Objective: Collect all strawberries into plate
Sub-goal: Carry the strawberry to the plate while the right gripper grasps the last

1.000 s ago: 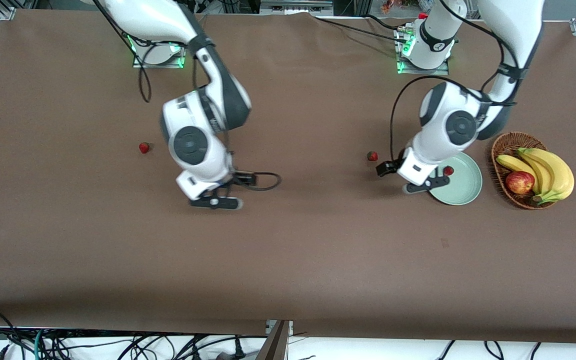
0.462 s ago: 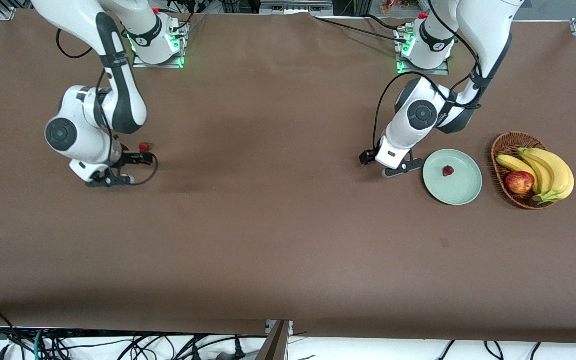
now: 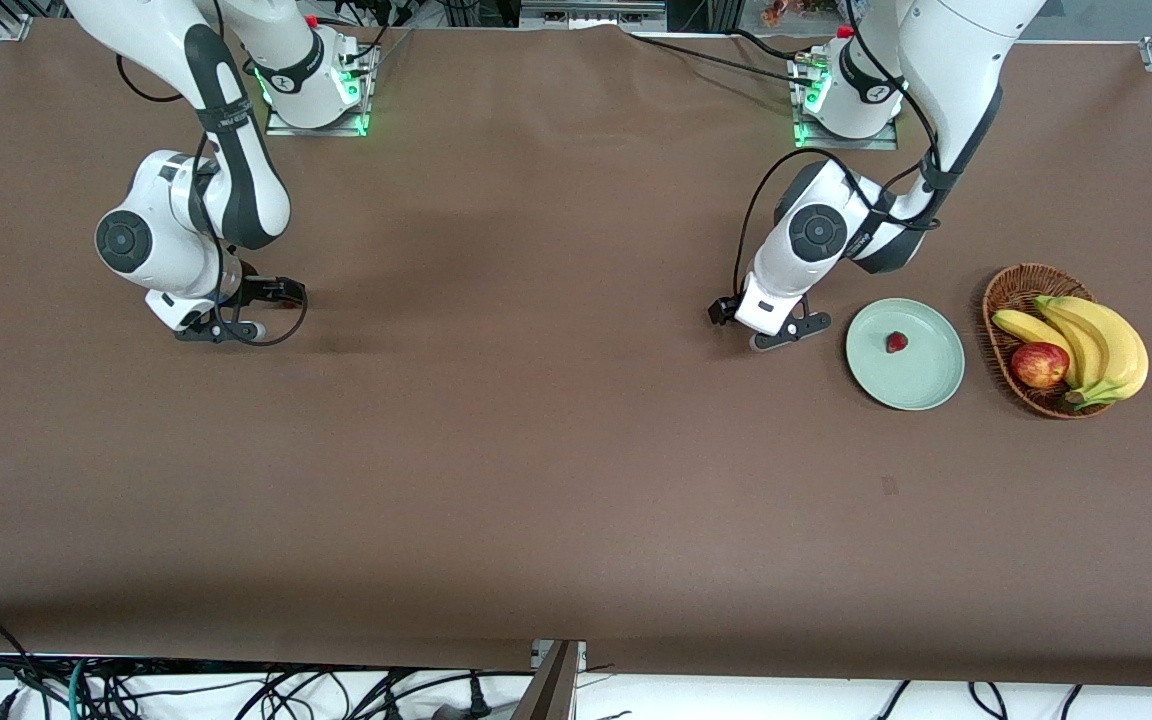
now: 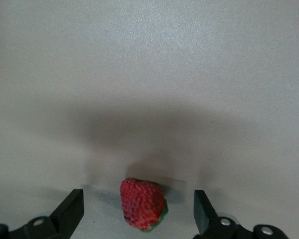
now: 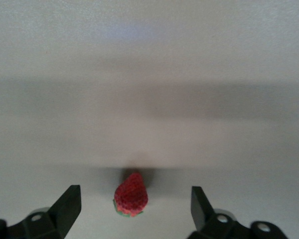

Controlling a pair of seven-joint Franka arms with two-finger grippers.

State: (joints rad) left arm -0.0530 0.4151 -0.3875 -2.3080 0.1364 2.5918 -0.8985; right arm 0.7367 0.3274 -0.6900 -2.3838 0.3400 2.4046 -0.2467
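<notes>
One strawberry [image 3: 896,342] already sits in the mint plate [image 3: 926,392], next to the wicker basket [image 3: 1002,300]. The left gripper [image 4: 139,211] is down low beside the plate, fingers spread around a second berry [image 4: 142,203]. Over at the right arm's end, the right gripper [image 5: 135,208] straddles the third berry [image 5: 131,195], fingers apart too.

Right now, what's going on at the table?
Two arms are collecting strawberries onto the plate. One strawberry already lies on it. The left gripper is open, down at the table beside the plate, with a second strawberry between its fingers, not yet gripped. The right gripper is open at its end of the table, straddling the third strawberry. The fruit basket is untouched.
</notes>
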